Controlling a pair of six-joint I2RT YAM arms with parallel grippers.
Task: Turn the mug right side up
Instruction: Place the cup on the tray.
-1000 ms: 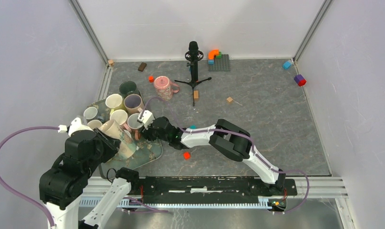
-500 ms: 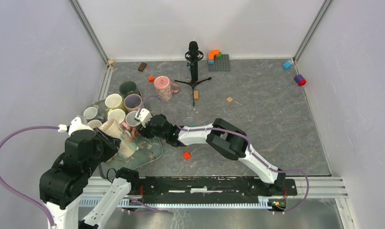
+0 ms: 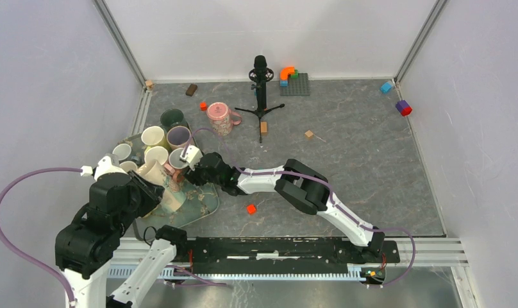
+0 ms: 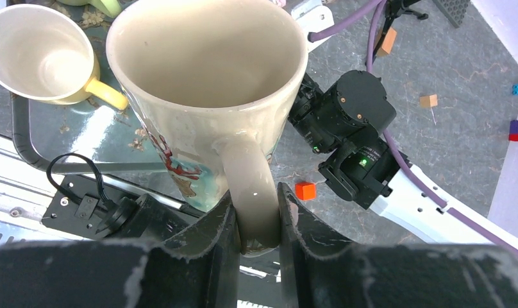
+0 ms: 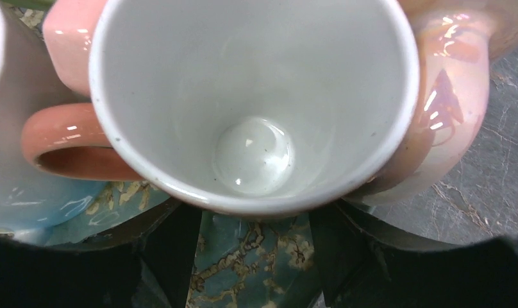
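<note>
My left gripper [image 4: 256,215] is shut on the handle of a cream mug [image 4: 199,115] with a red and blue picture. It holds the mug mouth-up and tilted over the patterned tray [image 4: 64,138]. In the top view the mug [image 3: 161,183] is at the tray's near left, in front of my left gripper [image 3: 145,192]. My right gripper [image 5: 253,256] is open low over the tray, its fingers under the rim of a pink pearly mug [image 5: 256,96] with a white inside. In the top view the right gripper [image 3: 192,162] is next to that mug [image 3: 178,158].
Several more mugs [image 3: 154,136] crowd the tray's far left. A pink flowered mug [image 3: 218,118] and a black microphone stand [image 3: 261,83] are further back. An orange cube [image 3: 250,208] lies right of the tray [image 3: 202,202]. Toy blocks [image 3: 404,107] lie at the far right.
My right arm has reached a little further left and back, bringing its gripper up to the pink mug. My left gripper and the cream mug have barely moved.
</note>
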